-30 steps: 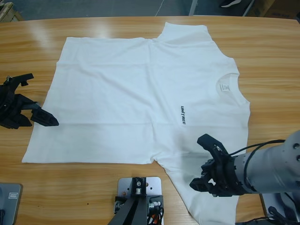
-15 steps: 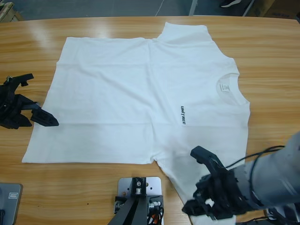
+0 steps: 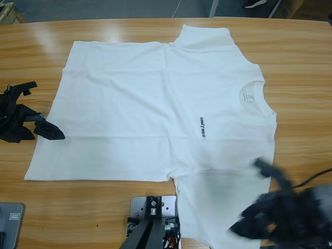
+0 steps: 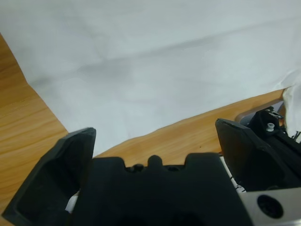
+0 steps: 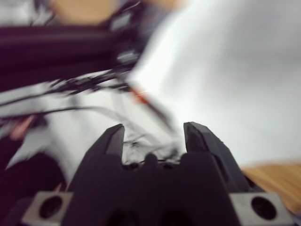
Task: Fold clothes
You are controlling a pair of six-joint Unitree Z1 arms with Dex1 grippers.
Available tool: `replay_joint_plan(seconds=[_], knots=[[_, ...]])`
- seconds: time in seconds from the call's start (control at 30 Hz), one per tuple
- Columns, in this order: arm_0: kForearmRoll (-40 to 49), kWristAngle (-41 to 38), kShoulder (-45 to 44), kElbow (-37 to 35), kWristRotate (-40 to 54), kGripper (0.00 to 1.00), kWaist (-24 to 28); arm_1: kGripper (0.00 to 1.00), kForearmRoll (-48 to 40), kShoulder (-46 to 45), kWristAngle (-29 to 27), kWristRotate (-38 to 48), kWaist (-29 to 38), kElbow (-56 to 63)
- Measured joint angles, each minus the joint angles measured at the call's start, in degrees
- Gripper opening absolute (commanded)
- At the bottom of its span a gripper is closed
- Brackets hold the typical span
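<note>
Shirt [image 3: 155,104] flat on table [image 3: 290,46], both grippers open and empty: left [image 3: 28,116] by hem, right [image 3: 270,220] over near sleeve, poised for grabbing.

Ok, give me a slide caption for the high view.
White T-shirt spread flat on the wooden table, left gripper open at its hem, right gripper over the near sleeve.

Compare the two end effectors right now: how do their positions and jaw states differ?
The left end effector sits at the T-shirt's hem edge, jaws wide apart. The right end effector is over the near sleeve, jaws narrower. Both are open and hold nothing.
</note>
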Motion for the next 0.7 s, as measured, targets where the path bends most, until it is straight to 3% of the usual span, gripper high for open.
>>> replay_joint_plan(seconds=[0.1,0.13,0.2,0.4,0.5,0.57,0.7], knots=[[0.06,0.00,0.00,0.00,0.00,0.960,0.71,0.377,10.97,-9.47,-8.28,5.48,0.01,0.09],[0.06,0.00,0.00,0.00,0.00,0.963,0.86,0.423,12.79,-11.84,-9.65,7.14,0.01,0.09],[0.07,0.00,0.00,0.00,0.00,0.965,0.99,0.549,14.91,-15.19,-11.08,10.60,0.09,0.14],[0.07,0.00,-0.02,0.00,0.00,0.968,1.07,0.578,21.32,-16.61,-11.02,17.19,1.76,0.21],[0.07,0.00,-0.16,0.00,0.00,0.968,1.07,0.578,27.20,-16.16,-11.05,15.91,2.35,-1.73],[0.08,0.00,-0.18,0.00,0.00,0.968,1.07,0.731,31.32,-15.33,-12.45,12.63,2.48,-6.29],[0.08,0.00,-0.19,0.00,0.00,0.968,1.07,0.743,36.91,-13.43,-16.06,8.79,4.13,-13.99]])
